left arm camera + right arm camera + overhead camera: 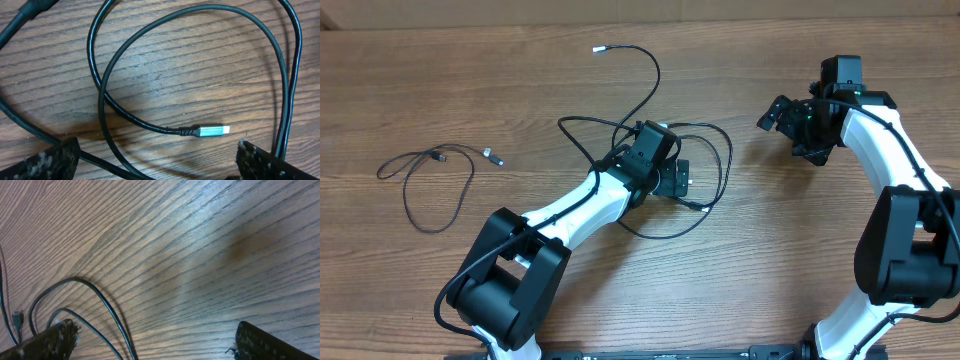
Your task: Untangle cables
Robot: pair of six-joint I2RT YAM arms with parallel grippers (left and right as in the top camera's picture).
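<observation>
A tangle of thin black cables lies mid-table, one silver-tipped end reaching toward the far edge. My left gripper hovers open right over the tangle. In the left wrist view its fingers straddle crossing loops of the cables, and a silver plug tip lies on the wood just ahead. My right gripper stands open to the right of the tangle, holding nothing. Its wrist view shows two cable strands running past the left finger. A separate cable lies in a loop at the far left.
The wood-grain table carries only the cables. Both arm bases sit at the near edge, the left arm stretching diagonally to the tangle and the right arm curving along the right side.
</observation>
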